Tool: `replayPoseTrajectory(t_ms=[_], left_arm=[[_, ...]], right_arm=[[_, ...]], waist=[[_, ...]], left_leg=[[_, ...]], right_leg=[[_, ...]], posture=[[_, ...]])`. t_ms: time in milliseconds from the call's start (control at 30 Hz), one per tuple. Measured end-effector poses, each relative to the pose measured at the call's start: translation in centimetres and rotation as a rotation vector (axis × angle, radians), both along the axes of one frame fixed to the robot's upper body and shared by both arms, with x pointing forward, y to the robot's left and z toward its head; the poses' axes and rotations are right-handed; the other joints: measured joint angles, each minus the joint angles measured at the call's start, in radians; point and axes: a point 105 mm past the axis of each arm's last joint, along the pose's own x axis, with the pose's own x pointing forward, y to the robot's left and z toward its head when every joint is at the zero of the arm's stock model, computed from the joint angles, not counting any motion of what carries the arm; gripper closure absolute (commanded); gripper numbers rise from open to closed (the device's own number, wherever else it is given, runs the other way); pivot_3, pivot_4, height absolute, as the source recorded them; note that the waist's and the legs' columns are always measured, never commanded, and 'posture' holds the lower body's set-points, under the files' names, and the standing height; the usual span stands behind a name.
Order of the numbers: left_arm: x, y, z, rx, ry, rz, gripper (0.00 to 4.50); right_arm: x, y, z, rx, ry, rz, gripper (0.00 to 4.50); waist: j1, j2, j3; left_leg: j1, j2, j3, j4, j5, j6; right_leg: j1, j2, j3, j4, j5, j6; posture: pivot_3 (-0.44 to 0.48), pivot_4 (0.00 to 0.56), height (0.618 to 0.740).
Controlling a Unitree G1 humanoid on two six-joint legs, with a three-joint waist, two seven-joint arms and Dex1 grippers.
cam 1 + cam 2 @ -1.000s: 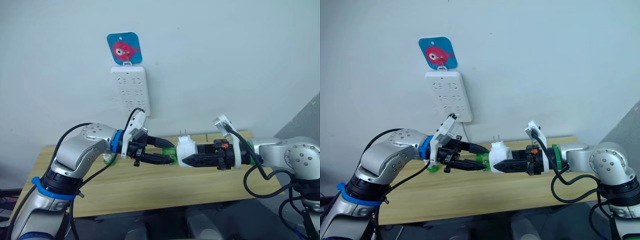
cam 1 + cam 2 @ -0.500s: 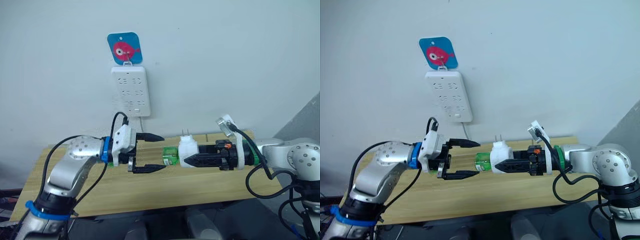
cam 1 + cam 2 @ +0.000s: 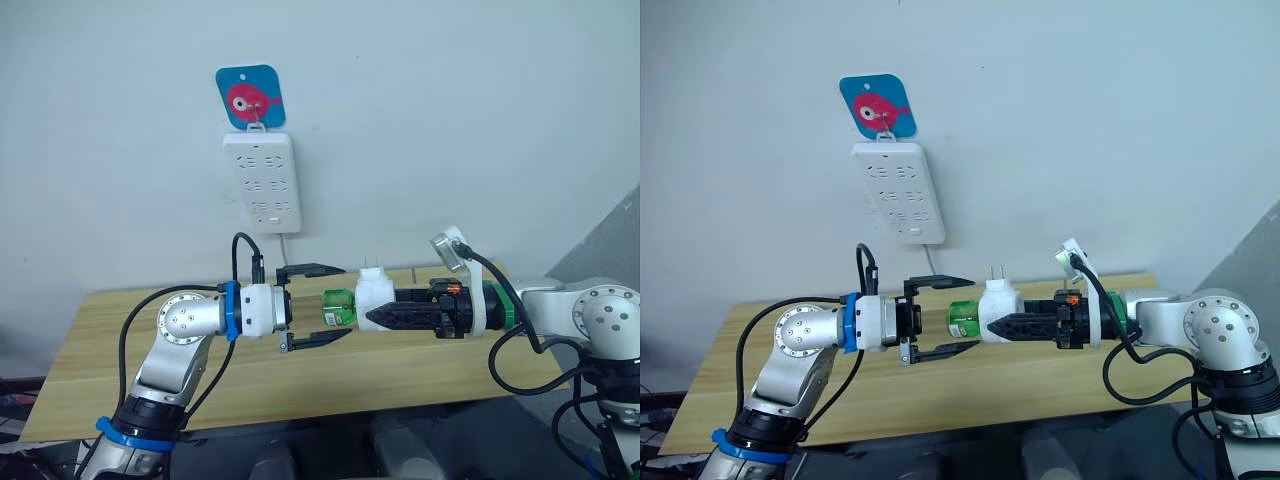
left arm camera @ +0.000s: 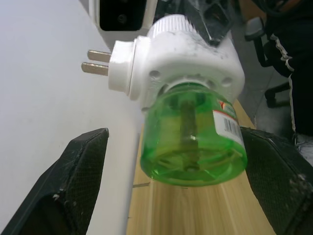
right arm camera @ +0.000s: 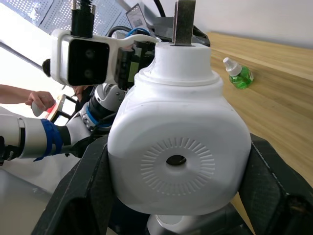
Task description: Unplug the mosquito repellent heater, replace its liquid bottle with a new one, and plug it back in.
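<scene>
Currently: mosquito repellent heater [image 3: 374,297], light rigid plastic, clamped mid-air above table [image 3: 120,330] by right gripper [image 3: 372,318]. Left gripper [image 3: 332,303] wide open, straddling green bottle [image 3: 338,308], the likely smooth grip point.

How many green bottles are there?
2. One green bottle is attached to the white heater held by the right end effector. A second small green bottle lies on the wooden table. More may be hidden behind the arms.
</scene>
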Motion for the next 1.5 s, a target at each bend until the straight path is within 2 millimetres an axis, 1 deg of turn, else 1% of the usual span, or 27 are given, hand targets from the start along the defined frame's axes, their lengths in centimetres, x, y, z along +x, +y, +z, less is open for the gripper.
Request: replayPoseTrajectory(t_ms=[33, 200, 233, 400, 433, 467, 500, 567, 600, 633, 733, 833, 900, 1000, 1033, 1067, 1167, 1267, 1333, 1500], left_arm=[[0.0, 0.0, 0.0, -0.001, -0.006, -0.003, 0.77], [-0.1, -0.3, -0.2, 0.003, 0.004, -0.018, 2.18], [-0.1, -0.3, -0.2, 0.001, 0.013, -0.019, 2.25], [-0.2, -0.2, 0.1, 0.034, 0.18, -0.031, 2.25], [-0.2, -0.3, 0.3, 0.056, 0.284, -0.039, 2.25], [-0.3, -0.3, 0.4, 0.077, 0.35, -0.048, 2.25], [-0.4, -0.2, 0.5, 0.105, 0.503, -0.067, 2.25], [-0.5, 0.1, 1.0, 0.157, 0.672, -0.095, 2.25], [-0.6, 0.3, 1.5, 0.187, 0.79, -0.114, 2.25], [-0.6, 0.3, 1.8, 0.195, 0.852, -0.124, 2.25], [-0.7, 0.3, 2.0, 0.205, 0.981, -0.139, 2.25], [-0.8, 0.2, 1.9, 0.209, 1.008, -0.138, 2.25], [-0.7, 0.1, 1.7, 0.198, 1.01, -0.138, 1.52], [-0.1, 0.4, 1.1, 0.186, 0.959, -0.083, 0.67], [0.0, 0.3, 1.0, 0.184, 0.939, -0.076, 0.29], [0.2, 0.3, 1.0, 0.177, 0.896, -0.066, 0.04], [0.4, 0.3, 0.7, 0.154, 0.76, -0.039, 0.0], [0.3, 0.4, 0.8, 0.125, 0.686, -0.027, 0.0], [0.1, 0.6, 0.6, 0.127, 0.573, -0.003, 0.0], [-0.4, 1.4, -0.1, 0.136, 0.362, 0.035, 0.0]], right_arm=[[0.0, 0.0, 0.0, 0.003, 0.002, 0.002, 1.5], [0.1, -0.1, 0.1, -0.001, -0.001, -0.01, 1.5], [0.1, -0.1, 0.1, -0.001, -0.001, -0.011, 1.5], [0.0, -0.1, 0.1, -0.002, -0.005, -0.007, 1.5], [-0.1, -0.1, 0.0, -0.011, -0.014, 0.001, 1.5], [-0.2, 0.0, -0.1, -0.022, -0.026, 0.009, 1.5], [-0.4, 0.0, 0.0, -0.035, -0.05, 0.026, 1.5], [-0.8, 0.3, 0.0, -0.038, -0.077, 0.059, 1.5], [-1.1, 0.4, 0.2, -0.032, -0.098, 0.081, 1.5], [-1.2, 0.5, 0.3, -0.029, -0.113, 0.089, 1.5], [-1.3, 0.5, 0.5, -0.032, -0.147, 0.104, 1.5], [-1.3, 0.4, 0.4, -0.034, -0.152, 0.105, 1.5], [-1.3, 0.4, 0.3, -0.036, -0.149, 0.101, 1.5], [-1.3, 0.1, -0.1, -0.052, -0.137, 0.092, 1.5], [-1.3, 0.1, -0.1, -0.053, -0.133, 0.093, 1.5], [-1.3, 0.1, -0.2, -0.055, -0.132, 0.09, 1.5], [-1.2, 0.0, -0.4, -0.07, -0.126, 0.076, 1.5], [-1.0, 0.0, -0.4, -0.063, -0.115, 0.067, 1.5], [-0.9, -0.1, -0.5, -0.059, -0.098, 0.057, 1.5], [-0.9, -0.2, -0.3, -0.028, -0.061, 0.048, 1.5]], waist=[[0.0, 0.0, 0.0], [0.0, 0.0, 0.0], [0.0, 0.0, 0.0], [-0.001, 0.0, 0.0], [-0.001, 0.0, 0.0], [-0.001, 0.0, 0.001], [0.0, -0.001, 0.001], [0.0, -0.001, 0.002], [0.0, -0.001, 0.002], [0.0, -0.001, 0.002], [0.0, -0.001, 0.002], [-0.001, 0.0, 0.003], [0.0, 0.0, 0.003], [0.001, 0.0, 0.003], [0.002, 0.0, 0.003], [0.002, 0.0, 0.003], [0.002, 0.0, 0.003], [0.003, 0.0, 0.003], [0.002, 0.0, 0.003], [0.005, 0.0, 0.003]], left_leg=[[0.0, 0.0, 0.0, 0.0, 0.0, 0.0], [0.0, 0.0, 0.0, 0.0, 0.0, 0.0], [0.0, 0.0, 0.0, 0.0, 0.0, 0.0], [0.0, 0.0, -0.001, 0.0, 0.0, 0.0], [0.0, 0.0, -0.001, 0.0, 0.0, 0.0], [0.0, 0.0, -0.002, 0.0, 0.0, 0.0], [0.0, 0.0, -0.002, 0.001, 0.0, 0.0], [0.0, 0.0, -0.003, 0.0, 0.0, 0.0], [0.0, 0.0, -0.003, 0.0, 0.0, 0.0], [0.0, 0.0, -0.003, 0.0, 0.0, 0.0], [0.0, 0.0, -0.003, -0.001, 0.0, 0.0], [0.0, 0.001, -0.002, -0.001, 0.0, 0.0], [0.0, 0.001, -0.003, -0.001, 0.0, 0.0], [0.0, 0.001, -0.002, -0.001, 0.0, 0.0], [0.0, 0.001, -0.002, -0.001, 0.0, 0.0], [0.0, 0.001, -0.002, -0.001, 0.0, 0.0], [0.0, 0.001, -0.001, -0.001, 0.0, 0.0], [0.0, 0.001, -0.001, -0.001, 0.0, 0.0], [0.0, 0.001, -0.001, -0.001, 0.0, 0.0], [0.0, 0.001, -0.001, 0.0, 0.0, 0.0]], right_leg=[[0.0, 0.0, 0.0, 0.0, 0.0, 0.0], [0.0, 0.0, 0.0, 0.0, 0.0, 0.0], [0.0, 0.0, 0.0, 0.0, 0.0, 0.0], [0.0, 0.0, 0.0, 0.0, 0.0, 0.0], [0.0, 0.0, -0.001, 0.001, 0.0, 0.0], [0.0, 0.001, -0.001, 0.001, 0.0, 0.0], [0.0, 0.001, -0.002, 0.002, 0.0, 0.0], [0.0, 0.001, -0.003, 0.001, 0.0, 0.0], [0.0, 0.002, -0.003, 0.001, 0.0, 0.0], [0.0, 0.001, -0.003, 0.0, 0.0, 0.0], [0.0, 0.002, -0.003, 0.0, 0.0, 0.0], [0.0, 0.002, -0.002, 0.0, 0.0, 0.0], [0.0, 0.002, -0.002, 0.0, 0.0, 0.0], [0.0, 0.002, -0.002, 0.0, 0.0, 0.0], [0.0, 0.001, -0.001, 0.0, 0.0, 0.0], [0.0, 0.001, -0.001, 0.0, 0.0, 0.0], [0.0, 0.001, -0.001, 0.0, 0.0, 0.0], [0.0, 0.001, -0.001, 0.0, 0.0, 0.0], [0.0, 0.001, 0.0, 0.0, 0.0, 0.0], [0.0, 0.001, 0.0, 0.0, 0.0, 0.0]], posture=[[-0.202, 0.095, 0.692], [-0.203, 0.097, 0.692], [-0.203, 0.097, 0.692], [-0.2, 0.1, 0.692], [-0.2, 0.1, 0.692], [-0.2, 0.1, 0.692], [-0.193, 0.102, 0.692], [-0.193, 0.102, 0.692], [-0.193, 0.102, 0.692], [-0.193, 0.102, 0.692], [-0.2, 0.103, 0.692], [-0.205, 0.104, 0.692], [-0.205, 0.104, 0.692], [-0.201, 0.107, 0.692], [-0.201, 0.107, 0.692], [-0.201, 0.107, 0.692], [-0.201, 0.107, 0.692], [-0.201, 0.107, 0.692], [-0.201, 0.107, 0.692], [-0.191, 0.102, 0.692]])
